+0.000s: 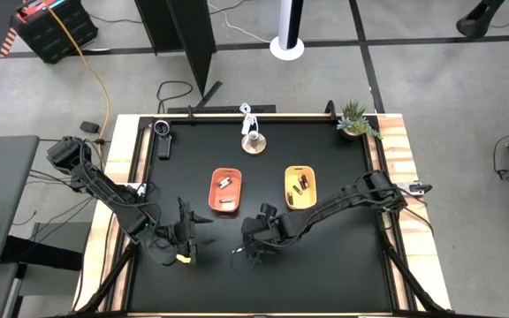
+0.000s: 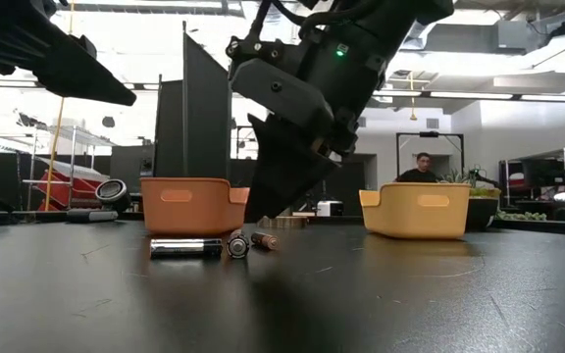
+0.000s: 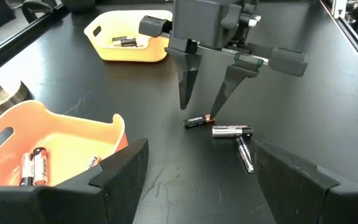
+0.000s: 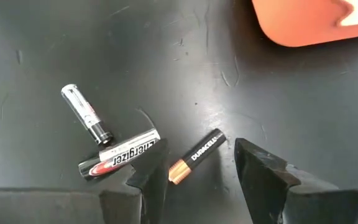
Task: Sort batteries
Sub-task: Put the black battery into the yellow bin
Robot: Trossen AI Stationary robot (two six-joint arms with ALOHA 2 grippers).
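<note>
The right gripper (image 3: pixel 202 102) hangs low over the table, just in front of the orange tray (image 1: pixel 226 190), fingers pointing down and spread apart. The right arm reaches in from that tray's right. The left gripper (image 1: pixel 186 232) waits to the tray's front-left, fingers apart.

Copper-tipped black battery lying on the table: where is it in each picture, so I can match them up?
High view: too small to make out, by the right gripper.
Low view: copper-tipped battery, rightmost of three loose cells.
Left wrist view, beneath the right gripper's open jaws.
Right wrist view, between the jaws.
Shared landmark: orange tray.
</note>
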